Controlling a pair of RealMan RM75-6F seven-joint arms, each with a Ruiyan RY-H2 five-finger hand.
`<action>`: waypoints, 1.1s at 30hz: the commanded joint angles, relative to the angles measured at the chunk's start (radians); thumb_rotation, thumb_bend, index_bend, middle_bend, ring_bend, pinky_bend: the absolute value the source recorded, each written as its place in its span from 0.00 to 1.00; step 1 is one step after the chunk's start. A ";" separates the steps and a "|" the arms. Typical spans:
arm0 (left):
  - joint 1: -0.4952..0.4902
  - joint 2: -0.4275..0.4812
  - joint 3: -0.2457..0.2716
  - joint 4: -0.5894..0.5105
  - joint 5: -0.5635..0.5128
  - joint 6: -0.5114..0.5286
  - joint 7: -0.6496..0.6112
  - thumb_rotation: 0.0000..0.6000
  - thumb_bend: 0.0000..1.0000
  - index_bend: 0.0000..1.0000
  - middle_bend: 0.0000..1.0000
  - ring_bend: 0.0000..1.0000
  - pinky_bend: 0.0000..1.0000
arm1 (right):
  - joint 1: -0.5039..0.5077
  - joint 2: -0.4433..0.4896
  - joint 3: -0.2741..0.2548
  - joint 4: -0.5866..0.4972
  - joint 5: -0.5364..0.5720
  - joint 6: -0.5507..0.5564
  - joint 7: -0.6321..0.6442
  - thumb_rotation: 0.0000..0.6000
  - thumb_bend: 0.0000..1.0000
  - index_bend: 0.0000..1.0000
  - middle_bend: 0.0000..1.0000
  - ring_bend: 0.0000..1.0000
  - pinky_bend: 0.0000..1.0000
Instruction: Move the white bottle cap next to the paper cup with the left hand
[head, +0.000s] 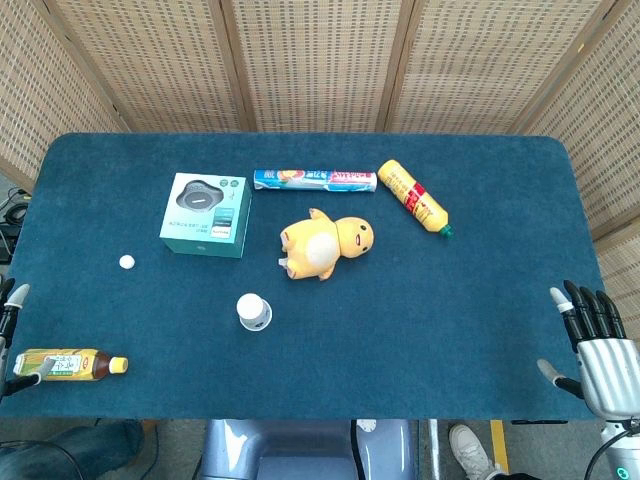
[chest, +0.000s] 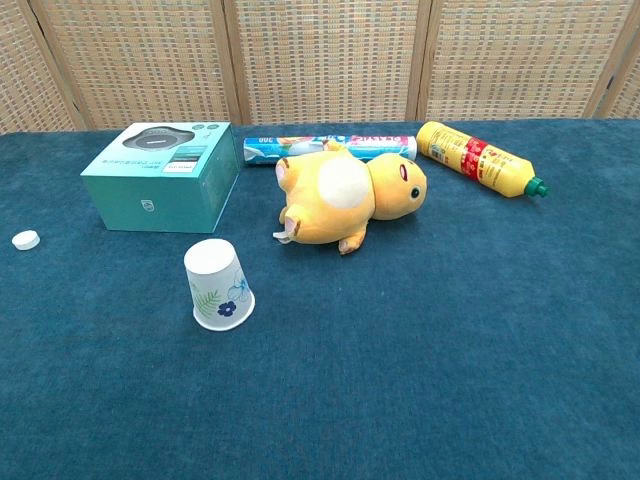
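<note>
- White bottle cap (head: 126, 262) is lying alone on the blue table (head: 450, 300), near the left edge, left of the teal box (head: 205, 214) and well apart from the paper cup (head: 254, 311), which is standing upside down nearer the front.
- I am judging the reach as not yet begun: nothing is touching the cap.
- I am planning to bring my left hand (head: 12, 330) in from above, pinch the low cap lightly at its rim, lift it just clear of the cloth and set it down beside the cup without nudging the cup over.
- My left hand is showing only as a sliver at the frame's left edge, just beside the tea bottle (head: 68, 364); I cannot tell how its fingers are lying.
- My right hand (head: 600, 350) is waiting at the table's front right corner, fingers spread, holding nothing.
</note>
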 joint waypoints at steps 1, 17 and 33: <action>0.000 0.007 0.003 -0.003 -0.002 -0.006 -0.009 1.00 0.13 0.00 0.00 0.00 0.00 | -0.002 0.001 -0.001 -0.002 0.002 -0.001 0.000 1.00 0.00 0.00 0.00 0.00 0.00; -0.252 0.010 -0.142 0.036 -0.252 -0.370 0.039 1.00 0.14 0.00 0.00 0.00 0.00 | 0.010 -0.002 0.015 -0.006 0.054 -0.039 -0.008 1.00 0.00 0.03 0.00 0.00 0.00; -0.589 -0.347 -0.189 0.710 -0.401 -0.836 -0.079 1.00 0.20 0.28 0.00 0.00 0.00 | 0.040 -0.041 0.040 0.044 0.130 -0.102 -0.018 1.00 0.00 0.05 0.00 0.00 0.00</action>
